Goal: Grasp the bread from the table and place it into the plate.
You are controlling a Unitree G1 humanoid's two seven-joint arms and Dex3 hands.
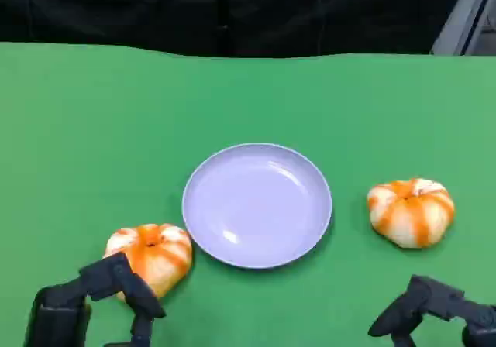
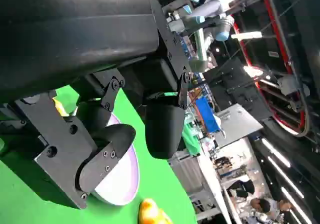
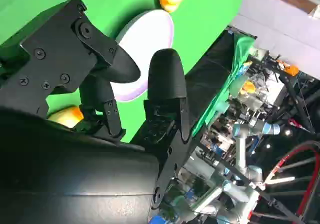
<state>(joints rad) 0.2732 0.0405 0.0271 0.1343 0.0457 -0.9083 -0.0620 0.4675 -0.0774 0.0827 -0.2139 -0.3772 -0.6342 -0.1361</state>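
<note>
2 bread rolls lie on the green table (image 1: 93, 107), 1 at each side of the lilac plate (image 1: 256, 205). The left hand (image 1: 97, 297) has its fingers (image 1: 139, 294) spread apart, above the near side of the left bread (image 1: 151, 255) but not closed on it. The plate sits just beyond and right of those fingers. The right bread (image 1: 411, 211) lies a little beyond the right hand (image 1: 434, 307), whose fingers are apart and hold nothing.

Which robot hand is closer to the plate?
The left. The left robot hand is at the bread that sits right beside the plate, near its lower-left rim. The right robot hand is farther off, below the other bread on the plate's right.
</note>
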